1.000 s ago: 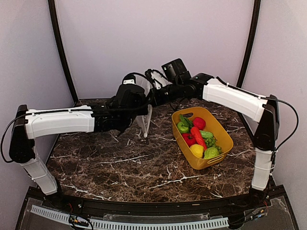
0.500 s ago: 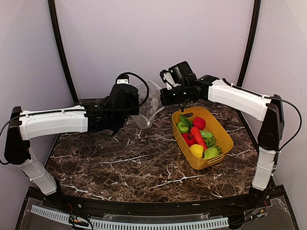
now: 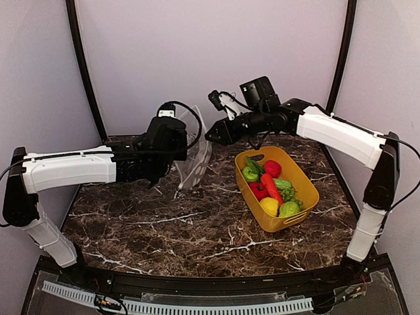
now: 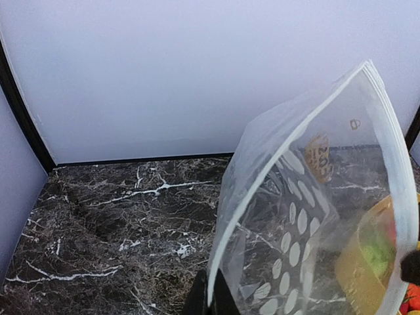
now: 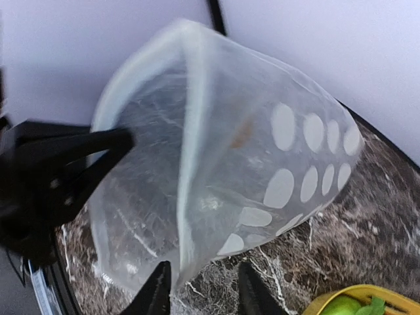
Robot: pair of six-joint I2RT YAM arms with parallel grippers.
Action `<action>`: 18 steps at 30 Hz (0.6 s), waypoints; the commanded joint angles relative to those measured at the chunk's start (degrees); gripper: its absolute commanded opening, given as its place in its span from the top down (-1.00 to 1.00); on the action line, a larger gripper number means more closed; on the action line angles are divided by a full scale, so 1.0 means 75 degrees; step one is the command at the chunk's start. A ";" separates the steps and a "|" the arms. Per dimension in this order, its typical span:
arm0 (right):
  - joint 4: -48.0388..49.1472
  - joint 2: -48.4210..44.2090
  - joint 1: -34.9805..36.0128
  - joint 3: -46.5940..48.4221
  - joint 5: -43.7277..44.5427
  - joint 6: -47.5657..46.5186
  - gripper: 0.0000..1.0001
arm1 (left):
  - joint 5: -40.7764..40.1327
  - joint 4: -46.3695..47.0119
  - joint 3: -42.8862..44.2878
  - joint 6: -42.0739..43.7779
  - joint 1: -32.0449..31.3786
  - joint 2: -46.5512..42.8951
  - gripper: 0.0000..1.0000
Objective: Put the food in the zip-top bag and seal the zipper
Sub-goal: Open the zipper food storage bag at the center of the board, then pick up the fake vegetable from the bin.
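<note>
Pinching one end of the zipper (image 4: pixel 396 151) strip, the left gripper (image 4: pixel 211 295) has its jaws pressed together on the rim of the zip-top bag (image 3: pixel 195 161) and holds it up over the back of the dark marble desk (image 3: pixel 164 223), left of the yellow basket (image 3: pixel 292 223). The bag's mouth gapes open in a rounded arch, its pale strip curving up from the left jaws and down the far side, with the white dots showing through the clear plastic. Whether its lower end touches the desk cannot be told. The right gripper (image 5: pixel 205 289) is level with the bag's upper part, just beside it on the basket side. Its jaws stand apart with a fold of the rim running down between them, and neither fingertip visibly presses the plastic. All the food (image 3: pixel 269 187) lies in the basket, well apart from the bag: a yellow lemon (image 3: pixel 269 205) and a green apple (image 3: pixel 289 209) at the near end, a red tomato piece (image 3: pixel 272 168) toward the far end, and a cucumber (image 3: pixel 282 184) between them.
</note>
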 commanded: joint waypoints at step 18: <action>-0.2395 -0.1395 -0.3186 -0.1657 -0.2315 -0.3339 0.05 | 0.2647 -0.4989 0.1248 0.2966 0.0007 -0.1588 0.99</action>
